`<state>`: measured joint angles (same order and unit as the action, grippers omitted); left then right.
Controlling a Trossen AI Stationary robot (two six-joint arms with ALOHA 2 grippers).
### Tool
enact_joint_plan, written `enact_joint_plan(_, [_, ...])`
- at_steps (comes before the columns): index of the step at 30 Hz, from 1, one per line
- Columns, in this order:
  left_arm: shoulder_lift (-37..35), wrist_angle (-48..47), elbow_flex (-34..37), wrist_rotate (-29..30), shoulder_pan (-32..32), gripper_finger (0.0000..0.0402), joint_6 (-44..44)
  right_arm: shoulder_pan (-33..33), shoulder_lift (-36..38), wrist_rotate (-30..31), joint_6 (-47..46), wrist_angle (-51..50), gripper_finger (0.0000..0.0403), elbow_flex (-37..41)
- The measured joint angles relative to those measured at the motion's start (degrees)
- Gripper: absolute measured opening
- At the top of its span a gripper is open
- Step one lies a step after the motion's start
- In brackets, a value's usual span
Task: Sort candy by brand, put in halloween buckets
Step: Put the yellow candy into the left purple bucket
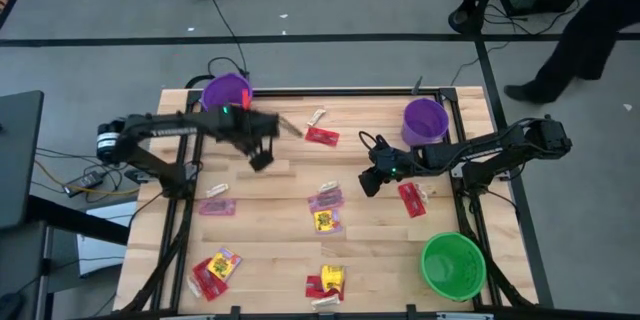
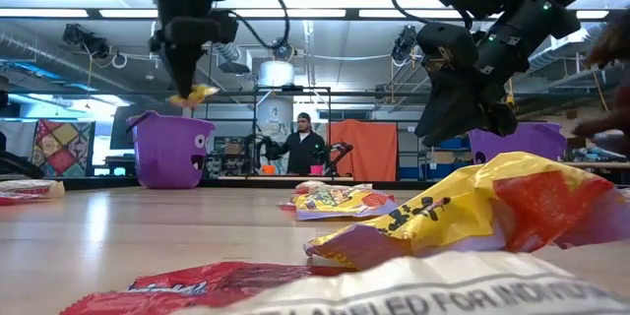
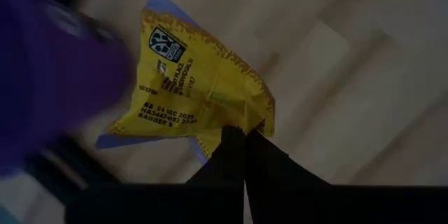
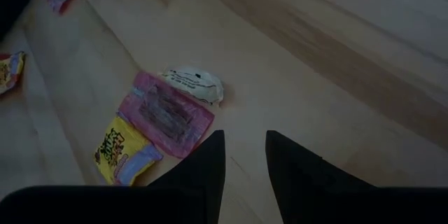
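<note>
My left gripper (image 1: pixel 261 158) hangs above the table, near-right of the far-left purple bucket (image 1: pixel 227 92), shut on a yellow candy wrapper (image 3: pixel 192 84). In the low view the wrapper (image 2: pixel 194 94) dangles above and beside that bucket (image 2: pixel 169 148). My right gripper (image 4: pixel 245 155) is open over bare wood at mid-table (image 1: pixel 370 181). Ahead of it lie a pink candy (image 4: pixel 168 112), a white one (image 4: pixel 194 84) and a yellow one (image 4: pixel 122 150). The second purple bucket (image 1: pixel 425 120) stands far right, the green bucket (image 1: pixel 452 265) near right. My left gripper pinches the yellow wrapper by one crumpled corner (image 3: pixel 234 122) between its two fingers, coming from above and pointing down. The wrapper is lifted clear of the table and hangs below the fingertips (image 2: pixel 184 81).
More candies lie scattered: red ones (image 1: pixel 411 198) near the far edge (image 1: pixel 322 136) and right of my right gripper, a pink one at left (image 1: pixel 216 206), and red and yellow packs along the near edge (image 1: pixel 217 268) (image 1: pixel 328 280). A person stands beyond the table (image 2: pixel 303 143).
</note>
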<state>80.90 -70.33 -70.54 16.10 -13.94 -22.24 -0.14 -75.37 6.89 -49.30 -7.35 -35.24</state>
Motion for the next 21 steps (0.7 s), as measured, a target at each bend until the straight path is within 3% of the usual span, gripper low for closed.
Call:
enact_joint_plan(7, [-0.04,0.64,-6.19,0.54,-15.51,0.0,12.79,0.13,0.0,2.06,0.0,0.0,0.0116,0.0])
enact_joint_plan(14, [-0.04,4.31,-6.57,0.49,-30.44,0.0,17.52,-0.12,0.0,2.5,1.07,-0.01,0.0116,0.0])
enact_joint_plan(21, [0.11,11.68,-5.88,-1.44,-38.46,0.0,19.13,-1.44,0.0,2.54,1.06,-0.01,0.0116,0.0])
